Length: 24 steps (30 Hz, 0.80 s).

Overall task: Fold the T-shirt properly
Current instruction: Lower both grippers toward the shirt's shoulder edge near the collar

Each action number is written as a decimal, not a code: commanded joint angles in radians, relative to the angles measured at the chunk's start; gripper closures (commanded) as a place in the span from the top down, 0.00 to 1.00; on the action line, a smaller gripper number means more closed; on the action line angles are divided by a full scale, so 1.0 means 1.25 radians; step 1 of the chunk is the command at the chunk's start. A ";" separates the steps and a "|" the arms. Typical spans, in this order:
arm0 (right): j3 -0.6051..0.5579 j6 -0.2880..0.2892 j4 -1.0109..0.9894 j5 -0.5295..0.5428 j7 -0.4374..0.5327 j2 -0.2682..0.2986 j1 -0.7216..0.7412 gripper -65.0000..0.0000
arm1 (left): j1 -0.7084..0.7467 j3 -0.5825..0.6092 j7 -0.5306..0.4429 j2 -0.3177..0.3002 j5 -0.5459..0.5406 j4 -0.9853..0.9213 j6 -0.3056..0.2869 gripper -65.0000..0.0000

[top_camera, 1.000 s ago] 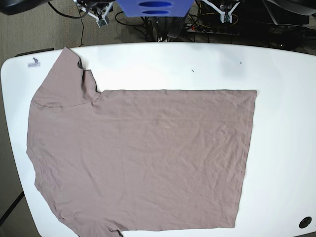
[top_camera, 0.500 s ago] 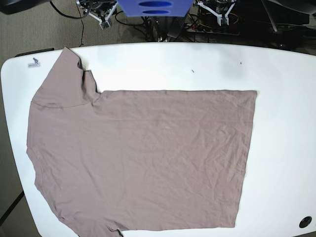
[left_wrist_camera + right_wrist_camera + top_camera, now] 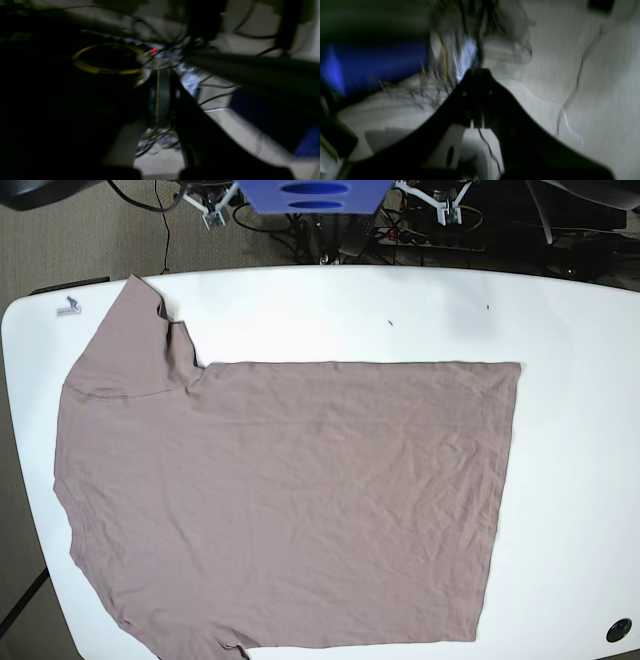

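The mauve-brown T-shirt [image 3: 290, 500] lies spread flat on the white table [image 3: 570, 430]. Its collar and sleeves are toward the left, its hem toward the right. One sleeve [image 3: 125, 345] points to the far left corner. My right gripper [image 3: 212, 210] hangs beyond the table's far edge at top left, well clear of the shirt. My left gripper [image 3: 447, 205] hangs beyond the far edge at top right. In the blurred right wrist view the right gripper [image 3: 478, 72] looks shut and empty over the floor. In the dark left wrist view the left gripper [image 3: 162, 75] also looks shut and empty.
A blue block [image 3: 310, 195] sits behind the table between the arms, among cables on the floor. A small label [image 3: 68, 307] is at the table's far left corner. A black hole [image 3: 618, 630] is at its near right corner. Bare table lies right of the hem.
Both grippers have shifted slightly upward and inward beyond the far table edge. The T-shirt has not moved.
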 commanded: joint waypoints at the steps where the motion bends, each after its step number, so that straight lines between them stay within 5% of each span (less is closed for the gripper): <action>1: 0.004 0.008 0.082 -0.003 -0.006 0.003 -0.056 0.00 | 0.060 0.006 -0.066 -0.032 -0.014 0.029 0.008 0.02; 11: 0.010 0.011 0.279 0.006 -0.132 0.009 -0.150 0.00 | 0.174 0.007 0.120 -0.092 -0.047 0.262 0.009 0.00; 24: 0.012 0.012 0.445 0.003 -0.162 0.019 -0.261 0.00 | 0.311 -0.003 0.179 -0.121 -0.035 0.503 0.005 0.00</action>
